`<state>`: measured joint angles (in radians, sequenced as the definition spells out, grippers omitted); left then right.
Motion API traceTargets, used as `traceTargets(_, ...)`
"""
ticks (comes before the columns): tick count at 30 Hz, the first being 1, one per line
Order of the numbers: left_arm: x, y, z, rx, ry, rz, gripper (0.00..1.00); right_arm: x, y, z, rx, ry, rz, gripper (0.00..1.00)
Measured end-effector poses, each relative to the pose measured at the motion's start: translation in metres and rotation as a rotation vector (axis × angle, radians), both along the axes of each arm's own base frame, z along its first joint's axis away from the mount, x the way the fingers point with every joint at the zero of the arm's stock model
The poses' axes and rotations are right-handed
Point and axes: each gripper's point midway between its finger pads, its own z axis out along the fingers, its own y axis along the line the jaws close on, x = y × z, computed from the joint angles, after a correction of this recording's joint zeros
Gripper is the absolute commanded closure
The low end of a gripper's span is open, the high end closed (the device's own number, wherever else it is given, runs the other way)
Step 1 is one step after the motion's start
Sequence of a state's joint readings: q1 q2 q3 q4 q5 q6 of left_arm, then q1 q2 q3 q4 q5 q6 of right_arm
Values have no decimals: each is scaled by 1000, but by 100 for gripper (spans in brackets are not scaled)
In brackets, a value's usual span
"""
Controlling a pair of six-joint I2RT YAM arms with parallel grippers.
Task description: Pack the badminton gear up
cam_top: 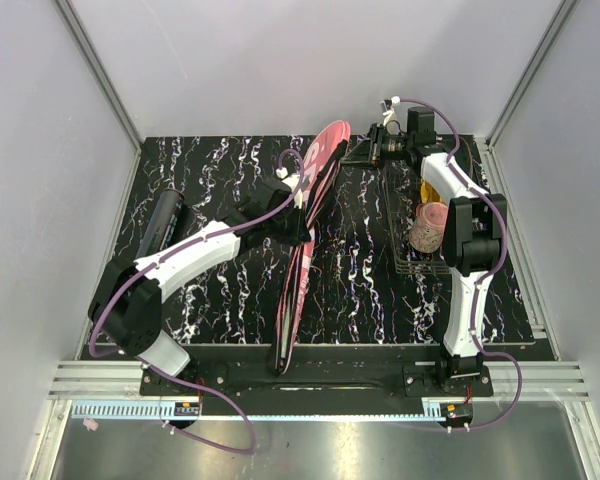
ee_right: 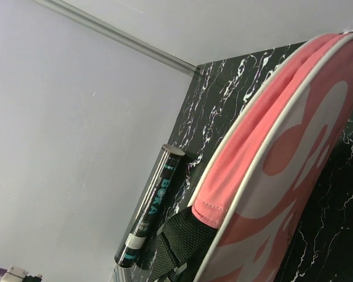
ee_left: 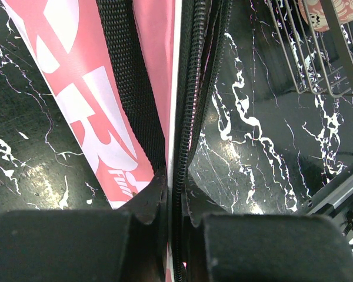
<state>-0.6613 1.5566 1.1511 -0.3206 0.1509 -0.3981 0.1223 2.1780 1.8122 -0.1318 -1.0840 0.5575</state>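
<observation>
The long pink cover stands on its edge down the middle of the black marble table, its round head end at the back. In the left wrist view the cover shows white lettering, a black webbing strap and a black zipper. My left gripper is shut on that zipper edge, about halfway along. My right gripper hovers beside the head end of the cover; its fingers do not show in its wrist view. The black tube lies at the table's left edge.
A wire basket stands at the right under my right arm, holding a small pinkish cup and a yellow disc. White walls close in the back and both sides. A metal rail runs along the near edge.
</observation>
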Motion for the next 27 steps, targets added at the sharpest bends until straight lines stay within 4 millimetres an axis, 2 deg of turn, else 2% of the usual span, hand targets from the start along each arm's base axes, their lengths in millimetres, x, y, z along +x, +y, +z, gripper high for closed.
traceTargets(1,0,0,0,0,0,0,100,0,0,0,1,1,0,82)
traceTargets(4,0,0,0,-1,1,2,100,0,0,0,3,5,0,88)
traceTargets(6,0,0,0,-1,1,2,100,0,0,1,5,10,-2,100)
traceTargets(17,1,0,0,-13,19,34,100,0,1,-1,16,60,-26,100)
traceTargets(23,2,-2,-7,-10,49,46,100,-7,-3,-12,35,127,-121,100)
traceTargets(27,2,-5,-8,-14,72,49,100,-9,-5,-12,50,142,-177,100)
